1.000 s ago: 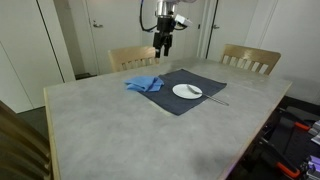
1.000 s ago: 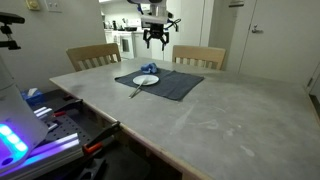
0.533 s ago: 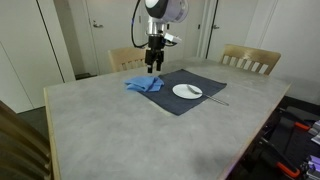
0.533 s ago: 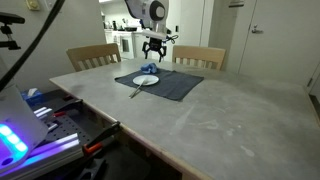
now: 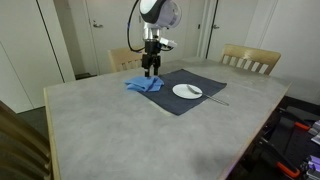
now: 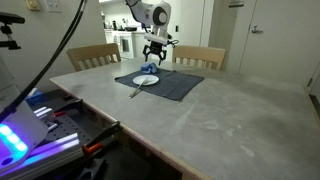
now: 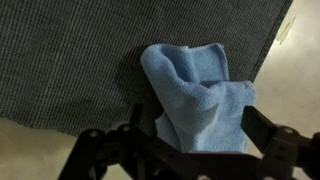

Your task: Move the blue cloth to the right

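Note:
The blue cloth [image 5: 143,85] lies crumpled on the table at the edge of a dark grey placemat [image 5: 192,95]. In the wrist view the blue cloth [image 7: 198,100] fills the middle, overlapping the placemat [image 7: 70,60]. My gripper [image 5: 149,68] hangs just above the cloth with its fingers open, one on each side of it [image 7: 195,135]. It also shows in an exterior view [image 6: 154,58], where the cloth is plainly visible beside the plate.
A white plate [image 5: 187,91] and a utensil [image 5: 216,98] sit on the placemat. Two wooden chairs [image 5: 250,59] stand at the far side of the grey table [image 5: 110,125]. Equipment lies below the table edge [image 6: 30,125].
My gripper has come down and moved from above the placemat's far edge to just over the blue cloth. The cloth has not moved.

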Robot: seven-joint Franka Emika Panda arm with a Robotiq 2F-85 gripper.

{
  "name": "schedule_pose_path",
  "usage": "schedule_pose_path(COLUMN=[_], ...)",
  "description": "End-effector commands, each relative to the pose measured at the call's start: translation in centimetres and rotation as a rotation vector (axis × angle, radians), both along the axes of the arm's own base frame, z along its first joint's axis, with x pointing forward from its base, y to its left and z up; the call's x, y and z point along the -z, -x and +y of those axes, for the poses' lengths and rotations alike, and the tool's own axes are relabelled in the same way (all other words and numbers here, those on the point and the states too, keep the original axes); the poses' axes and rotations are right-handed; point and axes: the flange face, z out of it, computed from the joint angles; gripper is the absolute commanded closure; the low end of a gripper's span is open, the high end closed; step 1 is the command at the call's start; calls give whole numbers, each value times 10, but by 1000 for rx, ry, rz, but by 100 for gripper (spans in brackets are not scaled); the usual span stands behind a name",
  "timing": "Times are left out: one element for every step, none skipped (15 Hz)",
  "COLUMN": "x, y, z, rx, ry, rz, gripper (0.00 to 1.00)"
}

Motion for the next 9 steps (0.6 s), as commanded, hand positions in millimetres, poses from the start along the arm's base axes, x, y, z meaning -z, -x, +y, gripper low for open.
schedule_pose_path(x=[1, 3, 3, 3, 4, 6, 7, 7, 8], y=[-10, -12, -13, -13, -14, -14, -14, -13, -14], z=[0, 0, 0, 1, 1, 3, 4, 4, 5], rx=[-6, -8, -9, -9, -9, -11, -11, -11, -10], ry=[-5, -5, -6, -8, -8, -8, -8, -10, -12], rz=[24, 27, 29, 30, 32, 38, 45, 52, 56], gripper=[0, 0, 0, 0, 0, 0, 0, 0, 0])
